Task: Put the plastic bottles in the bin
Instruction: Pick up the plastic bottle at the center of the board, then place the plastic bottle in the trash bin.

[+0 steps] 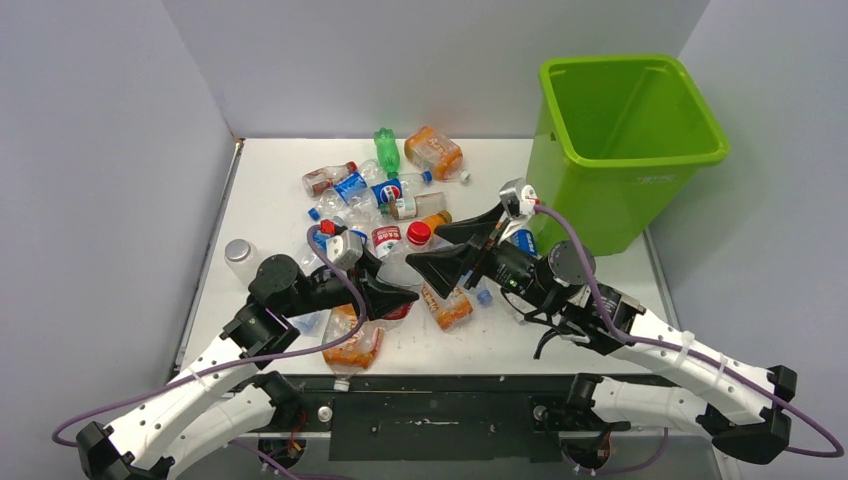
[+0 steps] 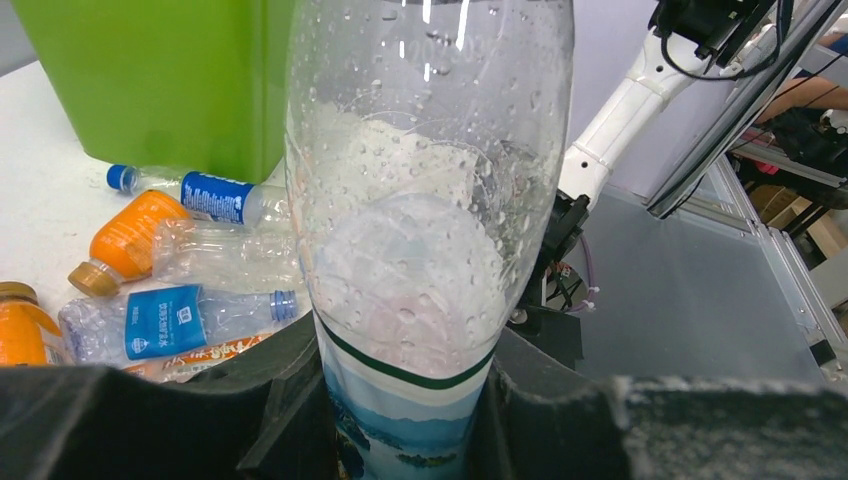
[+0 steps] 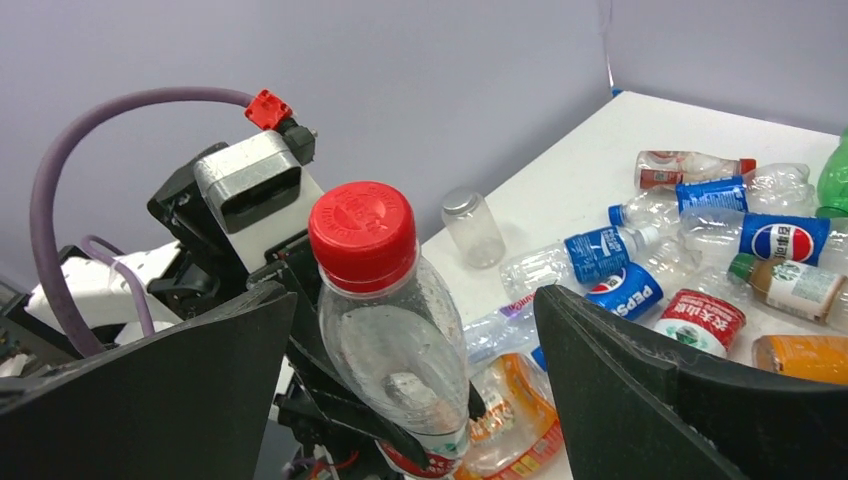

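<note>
My left gripper (image 1: 397,292) is shut on a clear bottle with a red cap (image 1: 419,234) and holds it upright above the table's front. In the left wrist view the bottle (image 2: 430,200) fills the space between the jaws of that gripper (image 2: 400,425). My right gripper (image 1: 423,247) is open, with its fingers on either side of the bottle's top. In the right wrist view the bottle (image 3: 385,300) stands between the spread fingers of that gripper (image 3: 415,370), apart from both. The lime-green bin (image 1: 590,190) stands at the back right. A pile of plastic bottles (image 1: 380,195) lies mid-table.
A green bottle (image 1: 386,150) and an orange bottle (image 1: 433,150) lie at the back of the pile. A small clear jar (image 1: 241,255) stands at the left. Crushed orange bottles (image 1: 352,342) lie near the front edge. Grey walls enclose the table.
</note>
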Motion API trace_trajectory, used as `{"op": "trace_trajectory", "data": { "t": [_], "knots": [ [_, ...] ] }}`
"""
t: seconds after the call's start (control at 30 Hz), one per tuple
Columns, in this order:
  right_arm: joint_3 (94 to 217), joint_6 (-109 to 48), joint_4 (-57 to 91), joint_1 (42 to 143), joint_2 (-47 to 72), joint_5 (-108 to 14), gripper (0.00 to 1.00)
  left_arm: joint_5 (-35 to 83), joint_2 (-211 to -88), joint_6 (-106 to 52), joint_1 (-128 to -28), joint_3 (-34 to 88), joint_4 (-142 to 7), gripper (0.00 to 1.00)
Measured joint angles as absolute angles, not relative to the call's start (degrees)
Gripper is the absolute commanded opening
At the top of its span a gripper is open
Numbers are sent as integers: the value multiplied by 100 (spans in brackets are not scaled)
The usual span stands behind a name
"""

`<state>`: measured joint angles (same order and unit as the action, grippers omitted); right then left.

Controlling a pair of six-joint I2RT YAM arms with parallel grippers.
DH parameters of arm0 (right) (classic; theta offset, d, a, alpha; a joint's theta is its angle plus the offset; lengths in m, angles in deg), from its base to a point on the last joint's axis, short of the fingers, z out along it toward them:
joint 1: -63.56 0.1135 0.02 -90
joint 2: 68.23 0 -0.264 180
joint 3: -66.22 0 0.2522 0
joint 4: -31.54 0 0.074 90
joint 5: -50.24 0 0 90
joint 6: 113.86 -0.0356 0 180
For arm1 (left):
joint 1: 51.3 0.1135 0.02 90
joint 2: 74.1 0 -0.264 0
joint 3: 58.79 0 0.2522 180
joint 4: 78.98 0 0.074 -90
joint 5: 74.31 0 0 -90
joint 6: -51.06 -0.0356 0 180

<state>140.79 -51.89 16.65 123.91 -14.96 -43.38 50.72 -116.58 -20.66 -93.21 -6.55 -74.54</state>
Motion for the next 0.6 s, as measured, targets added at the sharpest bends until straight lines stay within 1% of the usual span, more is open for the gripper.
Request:
{"op": "trace_trajectory", "data": {
  "t": [0.13,0.2,0.27,0.33,0.37,0.47,0.53,0.6],
  "knots": [
    [13896,-5126,2321,12675,-1402,-3977,90,5044,-11660,-2033,-9321,-664,-7471,9],
    [13859,-5069,2610,12833,-1323,-3820,87,5044,-11667,-2020,-9321,-666,-7474,9],
    [13824,-5006,2867,12949,-1268,-3660,79,5044,-11671,-2012,-9321,-666,-7476,9],
    [13811,-4984,3073,13019,-1229,-3521,69,5044,-11673,-2012,-9321,-666,-7476,9],
    [13808,-4980,3156,13036,-1212,-3435,65,5044,-11671,-2012,-9321,-669,-7478,9],
    [13806,-4980,3335,13040,-1140,-3234,56,5044,-11671,-2012,-9321,-682,-7489,10],
    [13806,-4997,3383,13040,-1091,-3158,54,5041,-11671,-2012,-9321,-688,-7489,10],
    [13806,-5001,3383,13038,-1037,-3107,55,5035,-11669,-2012,-9321,-690,-7489,10]
  ]
}}
